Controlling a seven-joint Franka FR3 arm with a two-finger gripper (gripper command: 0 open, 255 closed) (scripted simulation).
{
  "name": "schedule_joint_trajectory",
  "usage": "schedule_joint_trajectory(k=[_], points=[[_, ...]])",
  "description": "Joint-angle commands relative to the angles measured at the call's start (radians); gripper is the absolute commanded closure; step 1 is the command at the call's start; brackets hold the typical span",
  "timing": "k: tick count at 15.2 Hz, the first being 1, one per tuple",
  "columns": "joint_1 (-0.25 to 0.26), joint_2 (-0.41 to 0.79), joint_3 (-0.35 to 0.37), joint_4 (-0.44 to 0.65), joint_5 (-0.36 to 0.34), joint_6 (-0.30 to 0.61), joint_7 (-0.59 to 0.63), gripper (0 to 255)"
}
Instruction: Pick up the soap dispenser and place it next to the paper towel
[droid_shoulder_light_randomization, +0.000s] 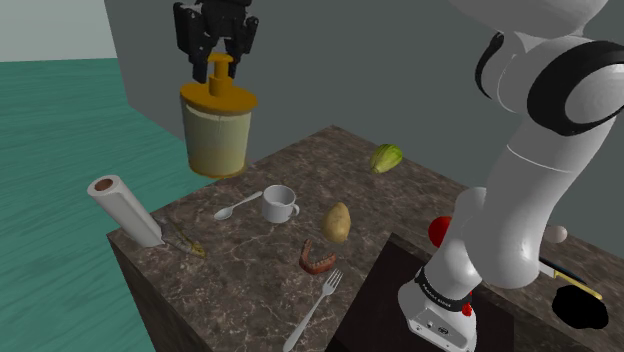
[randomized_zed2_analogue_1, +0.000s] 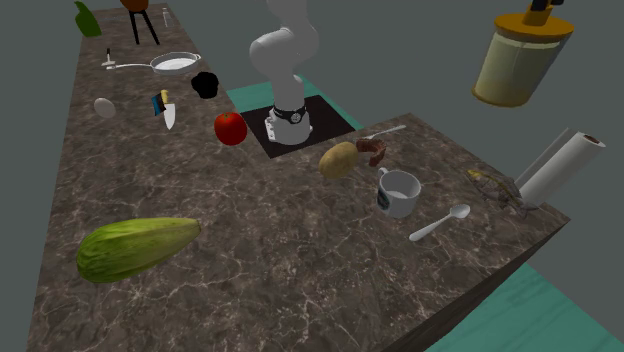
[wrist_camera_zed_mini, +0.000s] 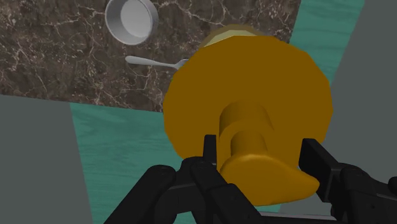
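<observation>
The soap dispenser (droid_shoulder_light_randomization: 215, 130), a pale greenish jar with an orange lid and pump, hangs in the air past the far corner of the dark marble counter (droid_shoulder_light_randomization: 400, 200). My gripper (droid_shoulder_light_randomization: 220, 70) is shut on its orange pump head from above. In the wrist view the fingers (wrist_camera_zed_mini: 213, 153) clasp the pump of the dispenser (wrist_camera_zed_mini: 248, 95), with my gripper (wrist_camera_zed_mini: 257, 162) over the teal floor. The paper towel (droid_shoulder_light_randomization: 125, 210) stands tilted at the counter's left corner in the shoulder view. In the second exterior view the dispenser (randomized_zed2_analogue_1: 520, 60) floats above the paper towel (randomized_zed2_analogue_1: 560, 165).
On the counter lie a white mug (droid_shoulder_light_randomization: 280, 203), a spoon (droid_shoulder_light_randomization: 237, 207), a potato (droid_shoulder_light_randomization: 336, 222), a brown curved item (droid_shoulder_light_randomization: 318, 260), a fork (droid_shoulder_light_randomization: 315, 310), a green vegetable (droid_shoulder_light_randomization: 387, 157) and a red apple (droid_shoulder_light_randomization: 440, 230). A small yellowish object (droid_shoulder_light_randomization: 188, 243) lies beside the paper towel.
</observation>
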Motion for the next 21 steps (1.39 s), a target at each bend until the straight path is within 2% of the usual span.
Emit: schedule_joint_trajectory(k=[1, 6, 8, 9, 14, 21], points=[[0.030, 0.025, 0.021, 0.036, -0.016, -0.014, 0.049, 255], [0.120, 0.130, 0.068, 0.178, -0.070, -0.064, 0.167, 255], [0.164, 0.186, 0.083, 0.258, -0.097, -0.094, 0.211, 255], [0.202, 0.236, 0.092, 0.332, -0.120, -0.123, 0.243, 255], [0.179, 0.175, 0.090, 0.170, -0.098, -0.020, 0.246, 255], [0.159, 0.124, 0.088, -0.001, -0.082, 0.101, 0.251, 255]])
